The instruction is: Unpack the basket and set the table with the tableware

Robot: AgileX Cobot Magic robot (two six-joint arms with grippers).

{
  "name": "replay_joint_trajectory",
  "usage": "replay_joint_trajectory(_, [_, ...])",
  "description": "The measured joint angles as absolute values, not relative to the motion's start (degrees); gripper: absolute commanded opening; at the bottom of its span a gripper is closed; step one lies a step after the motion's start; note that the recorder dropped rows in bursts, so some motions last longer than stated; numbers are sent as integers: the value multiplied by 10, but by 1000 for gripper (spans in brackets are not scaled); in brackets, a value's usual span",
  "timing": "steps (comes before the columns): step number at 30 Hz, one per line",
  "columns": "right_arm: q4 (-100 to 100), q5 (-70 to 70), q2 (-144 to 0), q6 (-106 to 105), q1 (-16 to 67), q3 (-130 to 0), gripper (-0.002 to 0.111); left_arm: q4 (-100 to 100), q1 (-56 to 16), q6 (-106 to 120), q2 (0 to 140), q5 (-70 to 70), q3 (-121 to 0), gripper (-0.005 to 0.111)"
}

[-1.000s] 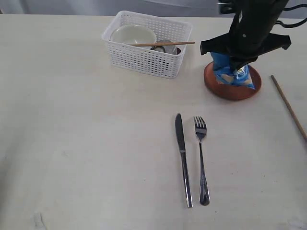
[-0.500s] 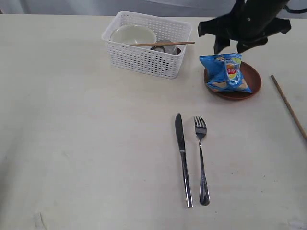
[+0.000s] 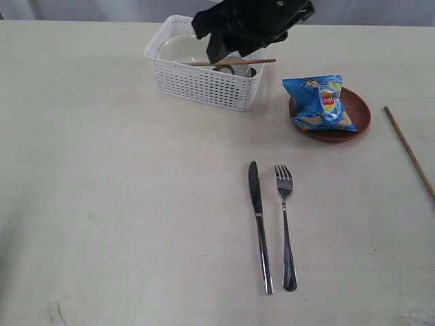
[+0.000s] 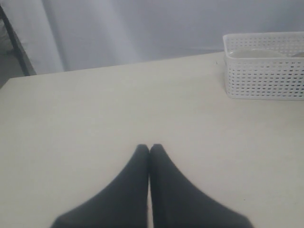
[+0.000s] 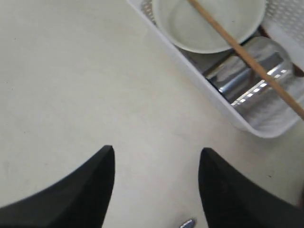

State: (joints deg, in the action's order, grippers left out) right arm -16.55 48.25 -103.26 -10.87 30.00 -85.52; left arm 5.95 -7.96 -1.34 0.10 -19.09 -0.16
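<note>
Cream table [image 3: 102, 170] has knife [image 3: 257, 217] and fork [image 3: 285, 224] side by side – plate [image 3: 357, 119] w/ blue bag [image 3: 319, 102] near the basket [image 3: 204, 85]. Right gripper [image 5: 156, 151] hangs by basket, jaws part open, empty – bowl [image 5: 209, 23], cup [image 5: 247, 76], wooden stick [image 5: 247, 57] inside. Left gripper [image 4: 149, 148] jaws pressed together, empty.

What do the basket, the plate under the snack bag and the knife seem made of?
Basket: probably white plastic, matte, with moulded lattice holes. Plate: brown and smooth, wood or glazed ceramic; unclear which. Knife: likely polished steel, given its grey mirror sheen.
</note>
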Motion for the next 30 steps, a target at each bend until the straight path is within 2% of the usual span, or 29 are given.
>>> replay_joint_trajectory(6, [-92,483,-1114,-121,332,-913,51,60,-80,-13,1,-191,-2,0])
replay_joint_trajectory(15, [-55,476,-1194,-125,337,-978,51,60,-80,-13,1,-191,-2,0])
replay_joint_trajectory(30, [11,423,-1249,-137,337,-984,49,60,-80,-13,1,-191,-2,0])
